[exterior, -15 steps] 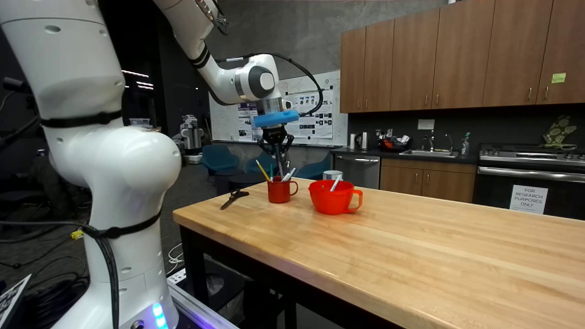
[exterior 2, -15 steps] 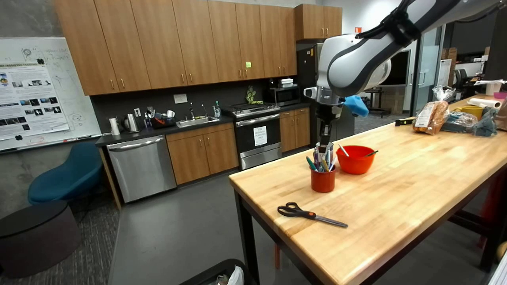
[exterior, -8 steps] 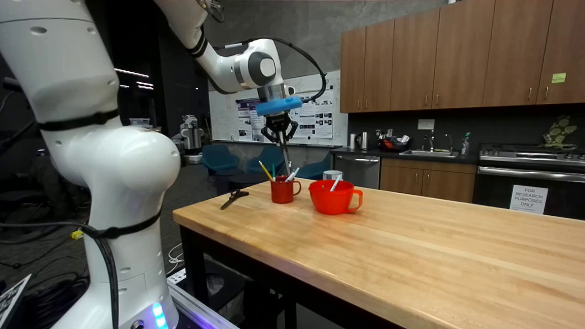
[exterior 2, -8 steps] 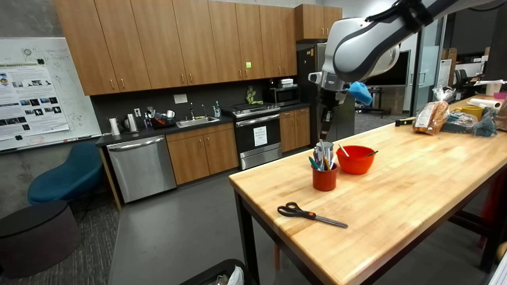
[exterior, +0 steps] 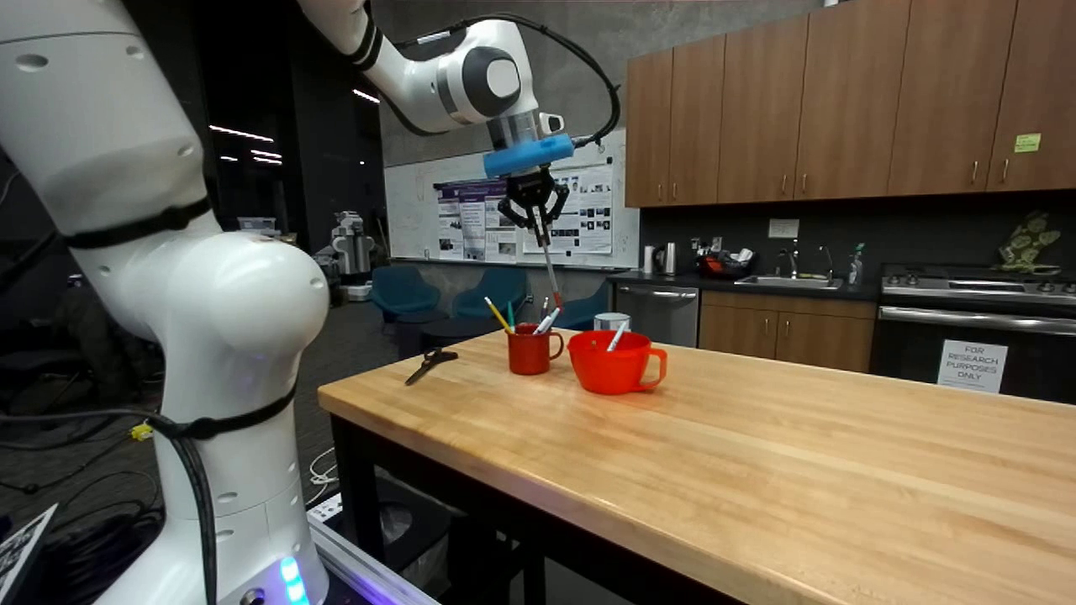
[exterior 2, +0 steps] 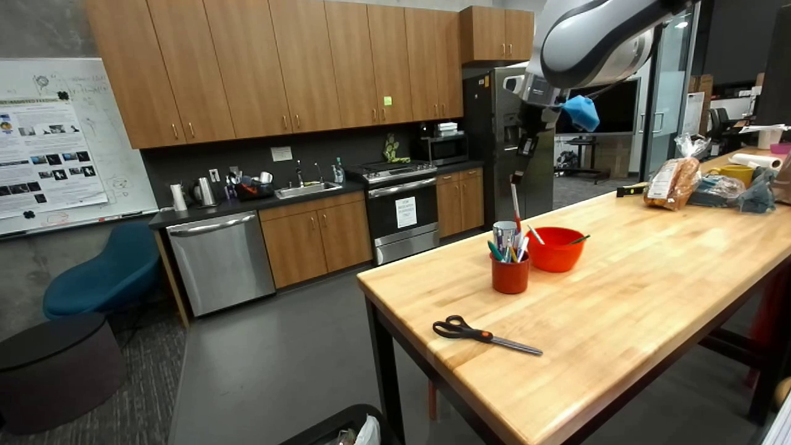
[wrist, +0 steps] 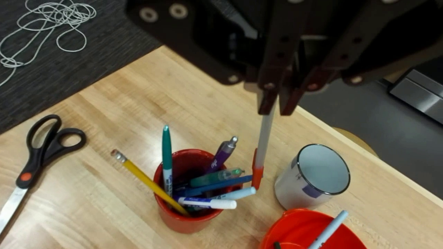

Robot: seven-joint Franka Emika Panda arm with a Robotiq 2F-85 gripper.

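My gripper point(wrist: 276, 111) is shut on a slim pen point(wrist: 265, 133) with a pale barrel and a red cap, which hangs cap-down and tilted. In both exterior views the gripper point(exterior: 542, 239) point(exterior 2: 520, 176) stands above the red mug point(exterior: 530, 351) point(exterior 2: 510, 278), the pen's lower end higher than the rim. Several markers, pens and a yellow pencil point(wrist: 145, 179) lean in the mug. In the wrist view the red cap overlaps a light blue marker point(wrist: 238, 193); whether they touch I cannot tell. Beside the mug stands a red bowl point(exterior: 614, 374) with a light blue marker and a dark green one inside.
A white cup point(wrist: 294, 188) stands behind the mug and bowl, close to the table edge. Black scissors point(exterior 2: 473, 332) lie on the wooden table point(exterior 2: 593, 309) near its end. Farther along are a bagged loaf point(exterior 2: 673, 182) and other items. A white cord point(wrist: 65, 15) lies on the floor.
My gripper has risen and shifted right in both exterior views, drawing the pen up out of the mug. The mug has slid slightly toward the bowl. Bowl and scissors have not moved.
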